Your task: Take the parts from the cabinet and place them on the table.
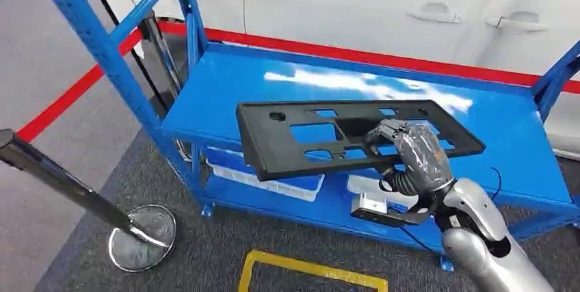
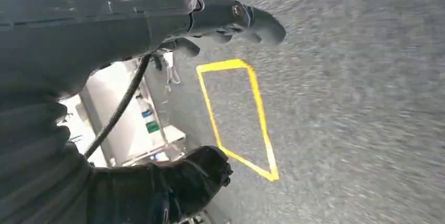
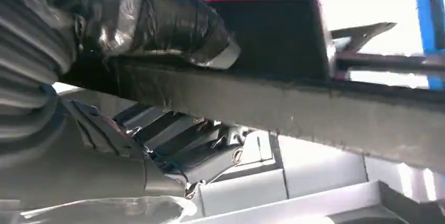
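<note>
While the right robot hand (image 1: 415, 150) grips the black part (image 1: 328, 138) over the blue cabinet shelf (image 1: 226, 87), left robot hand (image 2: 231, 22) empty, fingers apart

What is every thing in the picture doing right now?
black plastic panel: lifted and tilted over the blue shelf, gripped at its near edge.
right robot hand: gripping the panel.
left robot hand: holding nothing, hanging over the floor.
blue shelf: top bare and shiny.
white trays: resting on the lower shelf.

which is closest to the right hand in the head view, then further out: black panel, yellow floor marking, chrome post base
1. black panel: held in the right hand, over the blue shelf.
2. yellow floor marking: on the carpet below, toward the robot's left.
3. chrome post base: far off on the robot's left.
</note>
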`<state>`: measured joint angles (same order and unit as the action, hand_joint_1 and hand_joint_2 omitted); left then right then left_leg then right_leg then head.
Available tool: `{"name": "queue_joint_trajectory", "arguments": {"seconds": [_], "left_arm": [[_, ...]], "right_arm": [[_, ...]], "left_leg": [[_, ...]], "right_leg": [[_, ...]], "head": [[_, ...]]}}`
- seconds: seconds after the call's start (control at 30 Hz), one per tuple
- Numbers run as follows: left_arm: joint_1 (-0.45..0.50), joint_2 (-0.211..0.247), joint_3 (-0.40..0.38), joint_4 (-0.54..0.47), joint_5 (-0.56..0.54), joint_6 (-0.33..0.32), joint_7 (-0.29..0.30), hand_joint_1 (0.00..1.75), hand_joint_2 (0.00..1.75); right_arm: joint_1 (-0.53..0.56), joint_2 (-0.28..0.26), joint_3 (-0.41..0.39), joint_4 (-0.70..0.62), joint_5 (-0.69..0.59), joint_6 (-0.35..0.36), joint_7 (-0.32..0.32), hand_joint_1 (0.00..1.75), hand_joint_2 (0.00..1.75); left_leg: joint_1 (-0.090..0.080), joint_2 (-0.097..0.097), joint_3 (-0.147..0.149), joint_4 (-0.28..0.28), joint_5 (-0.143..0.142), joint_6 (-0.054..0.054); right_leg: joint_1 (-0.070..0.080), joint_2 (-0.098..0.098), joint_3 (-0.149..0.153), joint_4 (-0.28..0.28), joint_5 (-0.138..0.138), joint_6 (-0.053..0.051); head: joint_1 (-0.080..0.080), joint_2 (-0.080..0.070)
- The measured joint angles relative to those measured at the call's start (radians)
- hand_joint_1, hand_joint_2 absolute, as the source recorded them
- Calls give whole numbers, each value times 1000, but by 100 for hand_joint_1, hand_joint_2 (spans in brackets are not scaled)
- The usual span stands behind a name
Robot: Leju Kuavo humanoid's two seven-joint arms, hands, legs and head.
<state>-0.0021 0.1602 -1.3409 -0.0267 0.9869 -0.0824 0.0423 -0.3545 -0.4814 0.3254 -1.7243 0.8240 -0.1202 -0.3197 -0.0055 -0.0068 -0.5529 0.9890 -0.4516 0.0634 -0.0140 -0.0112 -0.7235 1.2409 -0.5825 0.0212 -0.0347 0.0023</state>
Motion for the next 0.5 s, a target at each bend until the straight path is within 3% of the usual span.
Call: {"name": "queue_joint_trajectory", "arguments": {"seconds": [0.03, 0.07, 0.1, 0.17, 0.2, 0.23, 0.33, 0.37, 0.4, 0.43, 0.47, 0.5], "left_arm": [[1, -1, 0, 0, 0, 0, 0, 0, 175], [2, -2, 0, 0, 0, 0, 0, 0, 175], [2, -3, 0, 0, 0, -1, 0, 0, 175], [1, -4, 0, 0, 0, -2, 0, 0, 175], [0, -4, 0, 0, 0, -2, 0, 0, 175], [-1, -6, 0, 0, 0, -3, -1, 0, 175], [3, -6, 0, 0, 0, -3, -1, 0, 175], [5, -5, 0, 0, 0, -3, -1, 0, 175], [4, -5, 0, 0, 0, -3, -1, 0, 175], [3, -6, 0, 0, 0, -3, 0, 0, 175], [2, -6, 0, 0, 0, -4, 0, 0, 175], [2, -6, 0, 0, 0, -4, 0, 0, 175]], "right_arm": [[0, 0, 2, 0, -1, 0, 0, 175, 175], [-1, 0, 5, 0, -2, 1, 0, 175, 175], [-2, 0, 9, 0, -3, 2, 1, 175, 175], [-7, 0, 15, 0, -6, 2, 2, 175, 175], [-12, 0, 18, -1, -6, 2, 2, 175, 175], [-16, 0, 20, -3, -7, 2, 4, 175, 175], [-26, 0, 25, -5, -8, 3, 8, 175, 175], [-28, 1, 29, -5, -8, 4, 8, 175, 175], [-34, 1, 31, -5, -8, 4, 8, 175, 175], [-35, 1, 33, -6, -8, 5, 11, 175, 175], [-35, 1, 35, -6, -8, 5, 11, 175, 175], [-35, 1, 37, -6, -8, 5, 11, 175, 175]], "left_leg": [[-1, -8, -16, 3, 10, -1], [0, -19, -34, 8, 20, -3], [0, -29, -52, 16, 29, -4], [3, -50, -83, 31, 41, -11], [5, -60, -94, 42, 47, -17], [2, -71, -109, 48, 54, -25], [3, -102, -113, 41, 81, -43], [0, -117, -120, 40, 92, -49], [3, -88, -129, 53, 70, -50], [3, -45, -148, 97, 10, -55], [7, -21, -168, 166, -51, -63], [11, -10, -188, 240, -100, -69]], "right_leg": [[0, 2, -7, 58, -21, 2], [1, 3, 0, 86, -14, 4], [0, 5, 29, 68, 12, 4], [-2, 18, 134, -65, 68, 3], [-5, 57, 194, -153, 59, -2], [-5, 100, 219, -205, 33, -8], [3, 72, 210, -198, 52, -20], [-7, 55, 202, -205, 63, -28], [-9, 37, 196, -208, 75, -36], [-8, 24, 184, -208, 84, -49], [-6, 10, 173, -208, 93, -50], [-4, -4, 161, -208, 101, -50]], "head": [[0, 0], [0, 0], [0, 0], [0, 0], [0, 0], [0, 0], [0, 0], [-1, 0], [0, 0], [-7, 0], [-8, 0], [-7, 0]]}}
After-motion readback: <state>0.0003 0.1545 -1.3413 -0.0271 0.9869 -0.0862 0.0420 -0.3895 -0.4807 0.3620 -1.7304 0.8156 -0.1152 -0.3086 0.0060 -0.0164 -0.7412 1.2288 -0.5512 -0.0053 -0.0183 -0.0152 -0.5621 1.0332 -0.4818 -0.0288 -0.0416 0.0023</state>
